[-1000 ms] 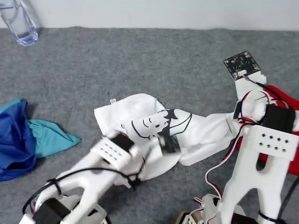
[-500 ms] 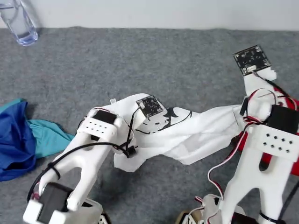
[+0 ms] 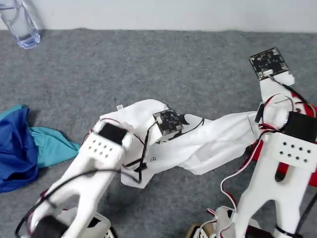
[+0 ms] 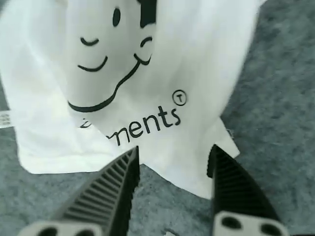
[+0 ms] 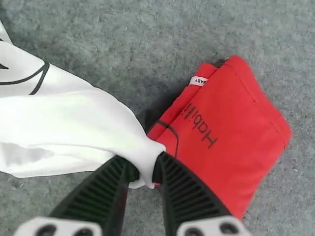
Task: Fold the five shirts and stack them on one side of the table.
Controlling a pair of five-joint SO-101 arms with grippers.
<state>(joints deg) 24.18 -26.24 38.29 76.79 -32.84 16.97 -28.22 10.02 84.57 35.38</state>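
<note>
A white shirt (image 3: 208, 141) with a black cartoon face lies crumpled mid-table, one end stretched to the right. My right gripper (image 5: 145, 169) is shut on that end of the white shirt (image 5: 74, 128), pinching it just above a folded red shirt (image 5: 231, 128). The red shirt (image 3: 303, 106) lies at the table's right side, partly hidden under the right arm (image 3: 280, 148). My left gripper (image 4: 173, 152) hangs open over the printed part of the white shirt (image 4: 147, 73) near its edge, with nothing held between the fingers (image 4: 115, 189).
A blue shirt (image 3: 15, 148) and a teal shirt (image 3: 52, 146) lie bunched at the left edge. A clear glass (image 3: 20, 25) stands at the far left corner. Bare grey felt (image 3: 148, 64) covers the back half of the table.
The left arm has swung from the shirt's near edge to above the cartoon print. The right arm has drawn the shirt's end farther right and away, stretching it out.
</note>
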